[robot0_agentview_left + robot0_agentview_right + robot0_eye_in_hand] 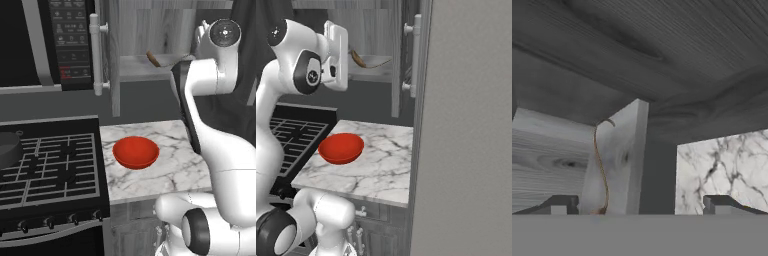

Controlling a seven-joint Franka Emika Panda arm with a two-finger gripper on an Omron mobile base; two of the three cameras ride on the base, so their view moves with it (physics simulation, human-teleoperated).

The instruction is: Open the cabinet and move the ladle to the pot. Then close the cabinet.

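Cabinet (150, 30) stands open. Pot (9, 150) sits on the stove's left edge. Gripper (639, 205) faces the shelf, fingers apart, empty. Ladle (153, 59) lies on the shelf edge; a careless approach could knock it off.

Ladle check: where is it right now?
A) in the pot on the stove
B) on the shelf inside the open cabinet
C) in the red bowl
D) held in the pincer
B: the ladle lies on the shelf of the open cabinet, above the counter.
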